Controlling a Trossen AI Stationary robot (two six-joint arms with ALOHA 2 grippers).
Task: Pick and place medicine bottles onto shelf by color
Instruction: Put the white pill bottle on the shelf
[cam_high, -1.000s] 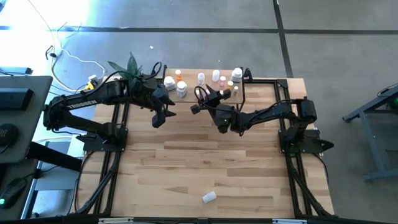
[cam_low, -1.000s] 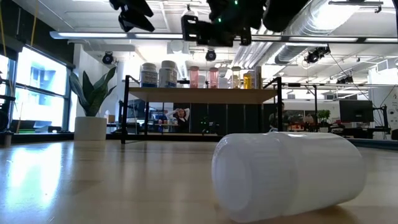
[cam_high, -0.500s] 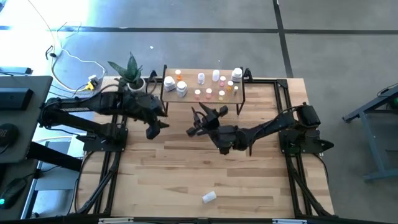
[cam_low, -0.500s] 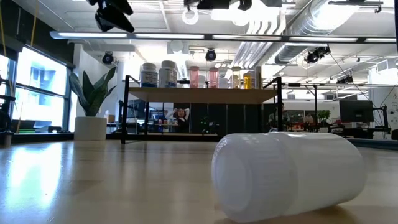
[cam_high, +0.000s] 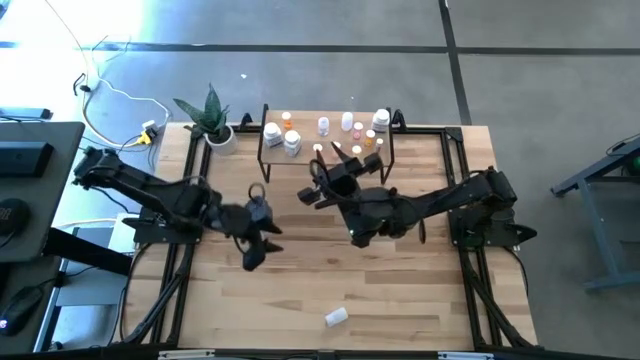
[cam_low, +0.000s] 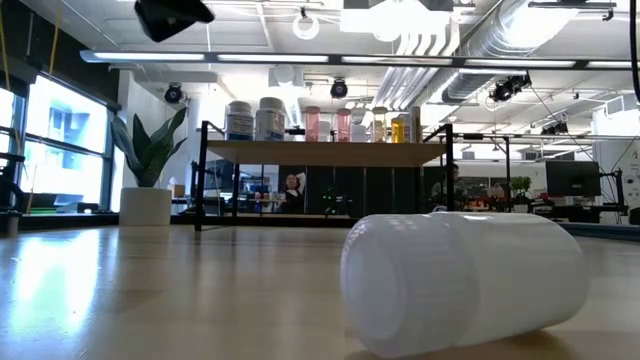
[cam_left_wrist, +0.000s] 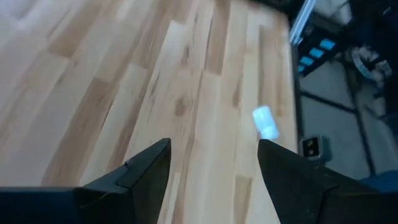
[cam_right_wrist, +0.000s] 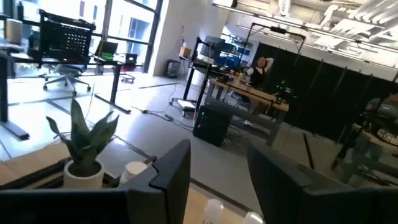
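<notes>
One white medicine bottle (cam_high: 336, 317) lies on its side near the table's front edge; it fills the low view (cam_low: 460, 280) and shows in the left wrist view (cam_left_wrist: 264, 122). The shelf (cam_high: 378, 152) stands at the far edge on black legs. It carries several upright bottles: white (cam_low: 240, 120), pink (cam_low: 343, 123) and amber (cam_low: 400, 128). My left gripper (cam_high: 254, 255) hangs open over the table's middle left, apart from the lying bottle, fingers (cam_left_wrist: 146, 168) empty. My right gripper (cam_high: 312, 190) is raised in front of the shelf, open and empty (cam_right_wrist: 219, 149).
A potted plant (cam_high: 210, 120) stands at the far left corner beside the shelf. Black frame rails (cam_high: 185, 250) run along the table's left and right sides. Bare planks (cam_high: 330, 260) lie between the grippers and the lying bottle.
My left gripper has swung away from the shelf toward the table's near edge and sunk a little, staying open. My right gripper has risen out of the low view and drawn back slightly from the shelf. The bottles have kept still.
</notes>
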